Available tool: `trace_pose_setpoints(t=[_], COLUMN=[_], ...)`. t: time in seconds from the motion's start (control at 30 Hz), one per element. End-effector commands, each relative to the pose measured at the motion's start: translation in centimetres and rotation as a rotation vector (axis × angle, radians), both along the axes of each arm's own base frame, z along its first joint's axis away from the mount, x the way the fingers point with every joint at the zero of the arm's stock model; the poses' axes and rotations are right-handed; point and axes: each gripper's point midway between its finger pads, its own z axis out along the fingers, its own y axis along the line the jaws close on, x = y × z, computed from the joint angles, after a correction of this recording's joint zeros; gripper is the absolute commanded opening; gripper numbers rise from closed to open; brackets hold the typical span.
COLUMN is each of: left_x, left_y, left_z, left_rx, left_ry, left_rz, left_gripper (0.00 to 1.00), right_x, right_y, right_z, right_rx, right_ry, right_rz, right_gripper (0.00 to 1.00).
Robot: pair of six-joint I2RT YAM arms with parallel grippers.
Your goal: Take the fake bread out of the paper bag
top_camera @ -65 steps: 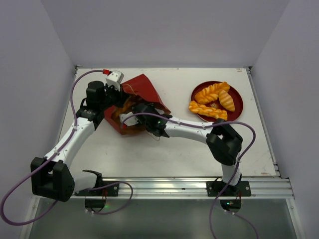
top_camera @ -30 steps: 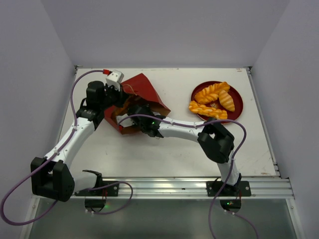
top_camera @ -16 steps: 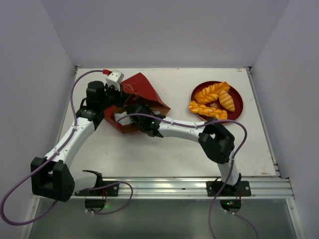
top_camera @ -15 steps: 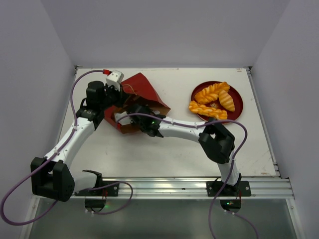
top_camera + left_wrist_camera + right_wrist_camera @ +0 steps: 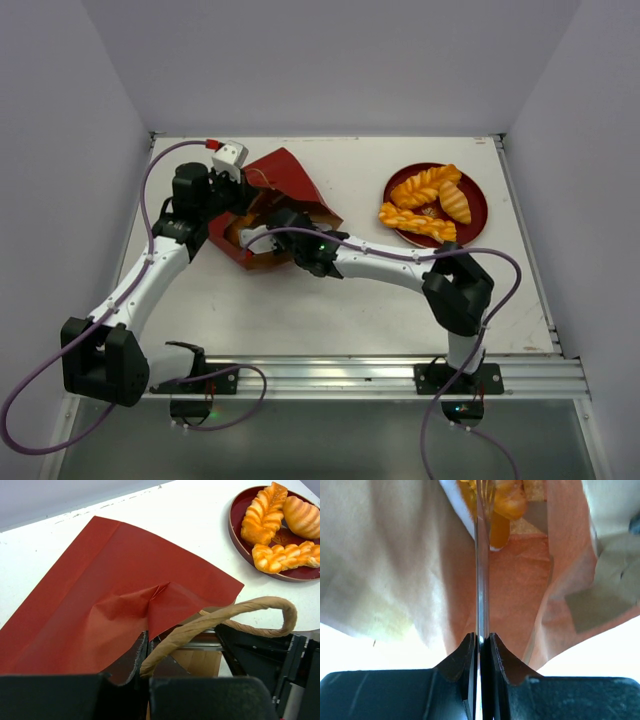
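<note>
The red paper bag (image 5: 285, 180) lies on its side at the back left, its mouth towards the arms. My left gripper (image 5: 230, 205) is shut on the bag's creased upper edge (image 5: 143, 677), next to the tan handle (image 5: 240, 612). My right gripper (image 5: 262, 232) is inside the mouth, between the kraft walls (image 5: 515, 590). It is shut (image 5: 480, 639) on a thin pale sheet seen edge-on. That sheet runs up to an orange piece of fake bread (image 5: 507, 502) deeper in the bag. Three more golden pastries (image 5: 425, 187) lie on the plate.
The round red plate (image 5: 478, 195) stands at the back right, and its rim (image 5: 235, 527) also shows in the left wrist view. White walls close in the table on three sides. A metal rail runs along the near edge (image 5: 330, 375).
The right arm has drawn back: its elbow swung right and towards the near edge, and its wrist slid a little out of the bag's mouth. Left arm, bag and plate have not moved.
</note>
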Motion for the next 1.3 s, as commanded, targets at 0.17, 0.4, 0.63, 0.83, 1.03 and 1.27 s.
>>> trace_pose_setpoints(t=[0.17,0.4,0.63,0.83,1.03,1.27], left_x=[-0.2,-0.2,-0.2,-0.1,-0.1,0.0], left_y=[-0.1,0.0,0.0,0.0,0.1,0.1], left_z=[0.6,0.5,0.5,0.6,0.5,0.4], left_rx=[0.007,0.009,0.009,0.007,0.008,0.007], left_ry=[-0.037,-0.036,-0.034,-0.037,-0.036,-0.033], left_rz=[-0.013,-0.009,-0.007,-0.005,-0.002,0.003], left_gripper=[0.0,0.0,0.0,0.0,0.0,0.0], right_x=[-1.1,-2.0,-2.5,-3.4,-4.3,-6.3], right_y=[-2.1,-3.8,-6.0,-8.0,-9.3,-10.5], right_z=[4.3,5.1,4.8,4.4,4.3,5.2], right_rx=[0.109,0.138,0.175,0.204,0.25,0.303], right_ry=[-0.008,0.009,0.071,0.144,0.222,0.29], right_rz=[-0.012,-0.021,-0.05,-0.053,-0.068,-0.04], right_gripper=[0.0,0.0,0.0,0.0,0.0,0.0])
